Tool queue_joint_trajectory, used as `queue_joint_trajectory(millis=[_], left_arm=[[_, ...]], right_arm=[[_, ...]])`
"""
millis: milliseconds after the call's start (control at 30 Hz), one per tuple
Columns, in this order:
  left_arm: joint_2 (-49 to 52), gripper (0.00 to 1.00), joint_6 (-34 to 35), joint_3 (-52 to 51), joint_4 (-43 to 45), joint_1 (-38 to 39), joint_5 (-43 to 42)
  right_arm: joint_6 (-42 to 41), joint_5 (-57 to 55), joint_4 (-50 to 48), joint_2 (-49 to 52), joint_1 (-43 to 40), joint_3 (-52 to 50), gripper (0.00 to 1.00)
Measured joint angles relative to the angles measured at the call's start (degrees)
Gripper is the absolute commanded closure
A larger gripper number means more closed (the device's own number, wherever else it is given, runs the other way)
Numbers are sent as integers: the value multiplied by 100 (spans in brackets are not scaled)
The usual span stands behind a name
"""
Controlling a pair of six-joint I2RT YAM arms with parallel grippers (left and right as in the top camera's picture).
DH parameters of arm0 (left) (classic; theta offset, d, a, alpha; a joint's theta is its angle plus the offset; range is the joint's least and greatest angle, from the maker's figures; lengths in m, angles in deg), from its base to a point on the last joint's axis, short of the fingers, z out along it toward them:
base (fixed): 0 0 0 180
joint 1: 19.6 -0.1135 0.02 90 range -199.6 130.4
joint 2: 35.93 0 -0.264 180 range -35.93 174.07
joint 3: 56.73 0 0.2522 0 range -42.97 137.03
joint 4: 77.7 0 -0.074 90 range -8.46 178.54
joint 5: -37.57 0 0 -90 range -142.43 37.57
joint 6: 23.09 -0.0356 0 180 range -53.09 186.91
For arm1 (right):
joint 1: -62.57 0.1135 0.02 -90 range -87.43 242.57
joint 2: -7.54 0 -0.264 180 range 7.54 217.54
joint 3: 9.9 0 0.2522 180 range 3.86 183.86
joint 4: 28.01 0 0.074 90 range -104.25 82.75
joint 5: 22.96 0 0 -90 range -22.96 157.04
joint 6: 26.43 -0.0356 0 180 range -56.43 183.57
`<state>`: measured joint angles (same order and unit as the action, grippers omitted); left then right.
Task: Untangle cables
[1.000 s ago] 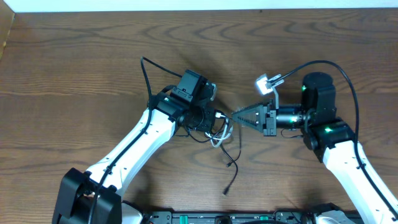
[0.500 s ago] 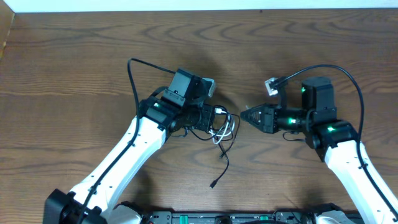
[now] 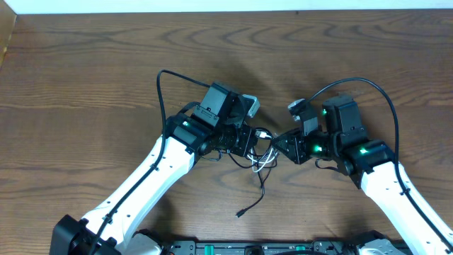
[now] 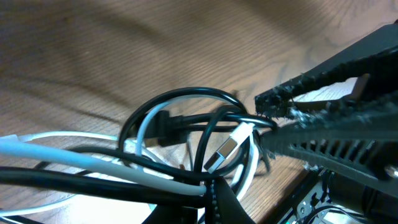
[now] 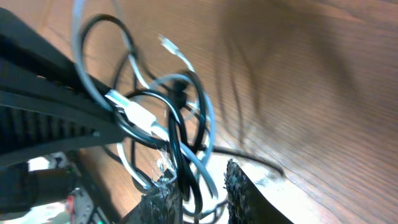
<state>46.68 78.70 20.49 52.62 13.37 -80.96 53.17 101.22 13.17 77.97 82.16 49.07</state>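
Observation:
The white cable (image 3: pixel 264 161) and black cable (image 3: pixel 257 185) hang tangled between the two arms at mid-table. My left gripper (image 3: pixel 249 142) is shut on strands of both. In the left wrist view the white cable (image 4: pixel 68 155) and black cable (image 4: pixel 165 98) run into its closed tips (image 4: pixel 214 186). My right gripper (image 3: pixel 280 146) faces it from the right. In the right wrist view its jaws (image 5: pixel 199 182) stand apart, with black cable (image 5: pixel 180 149) and white cable (image 5: pixel 205 124) loops passing through the gap. A white plug (image 4: pixel 227 147) lies inside the loops.
The black cable's free end (image 3: pixel 241 212) trails on the wooden table (image 3: pixel 85 78) toward the front edge. Thick black arm wires (image 3: pixel 173 78) arc over both wrists. The right gripper's fingers (image 4: pixel 323 118) fill the right side of the left wrist view.
The right gripper has swung down into the tangle and its jaws have parted. The left gripper has shifted right with the cables; the black tail has slid leftward.

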Motion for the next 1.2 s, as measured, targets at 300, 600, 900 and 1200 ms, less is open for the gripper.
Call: queue_joint_trajectory(millis=[300, 600, 900, 1200], left_arm=[[0, 93, 0, 0, 28, 0, -9], [0, 93, 2, 0, 59, -2, -96], [0, 93, 0, 0, 184, 0, -199], [-348, 92, -2, -7, -105, -144, -223]], right_arm=[[55, -455, 179, 79, 15, 0, 88], [63, -313, 166, 153, 66, 0, 88], [24, -619, 304, 153, 149, 2, 99], [-1808, -3665, 1784, 170, 170, 13, 99]])
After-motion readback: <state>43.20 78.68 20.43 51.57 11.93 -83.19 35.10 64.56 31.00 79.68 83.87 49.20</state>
